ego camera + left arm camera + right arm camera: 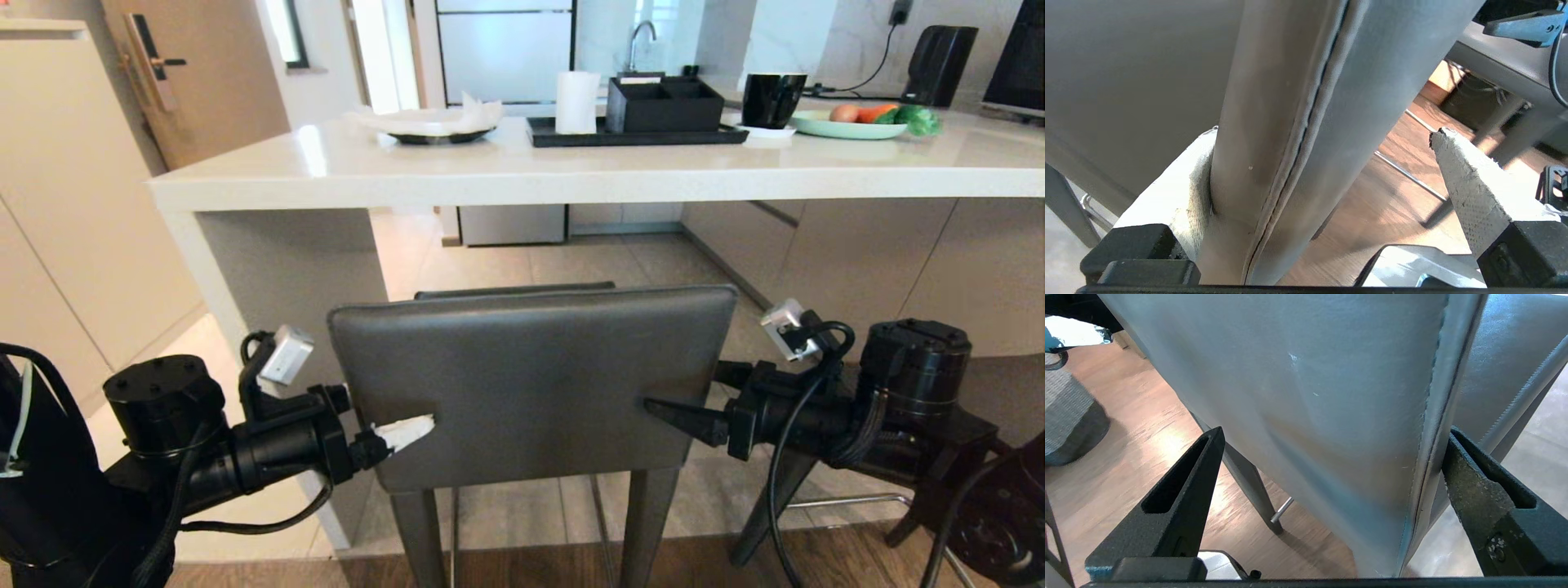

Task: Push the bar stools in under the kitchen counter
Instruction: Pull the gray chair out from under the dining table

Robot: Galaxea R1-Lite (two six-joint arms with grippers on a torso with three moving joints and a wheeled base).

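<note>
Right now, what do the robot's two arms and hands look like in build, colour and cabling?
Both arms are matt black with round drum-like joints and loose black cables looping along them. Each carries a small silver-white box near the wrist. The left hand has tapered fingers wrapped in frayed white textured tape. The right hand has bare black pointed fingers with hollow slots and rough inner faces.

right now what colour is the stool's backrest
Dark grey leather backrest, seen best in the head view.

Lighting: bright daylight from windows behind the desk point(571, 167), glare across its glossy top (left end strongest). Floor beneath shadowed. Wrist views: stool backrest point(1290, 122) soft-focused; edges bowed.
</note>
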